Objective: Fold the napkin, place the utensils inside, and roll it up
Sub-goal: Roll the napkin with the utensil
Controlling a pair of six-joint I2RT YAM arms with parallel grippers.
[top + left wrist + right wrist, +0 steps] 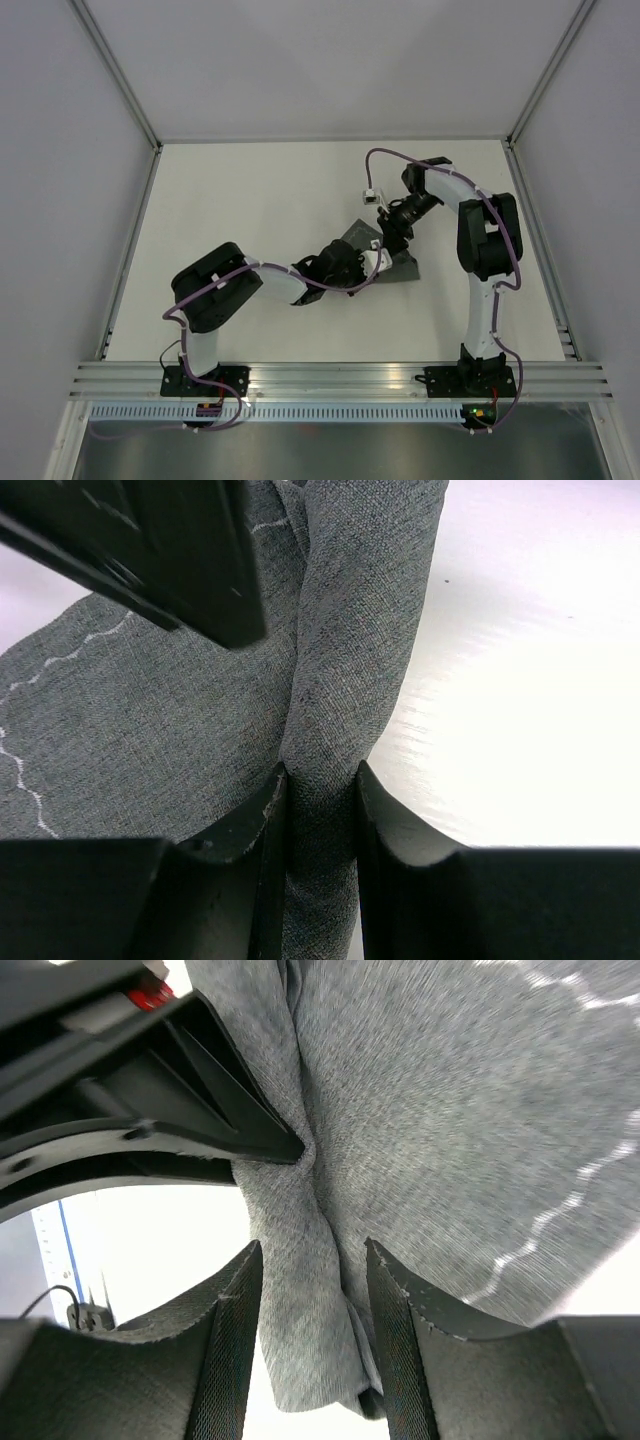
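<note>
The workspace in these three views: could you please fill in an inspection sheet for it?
Surface: white tabletop, flat.
Job's things: dark grey cloth napkin with a light stitched hem, bunched between both grippers; utensils: nothing seen.
Clutter: nothing seen.
Grippers: left gripper shut on a napkin fold; right gripper straddles a fold, grip unclear.
Cables: purple cables loop along both arms.
Surroundings: pale enclosure walls; aluminium rail at the near edge.

A white tabletop [250, 220] sits between plain grey walls [60, 150] on three sides. Aluminium posts [116, 70] rise from its far corners, and a slotted rail [340, 380] lines its near edge. The light is soft and even.
</note>
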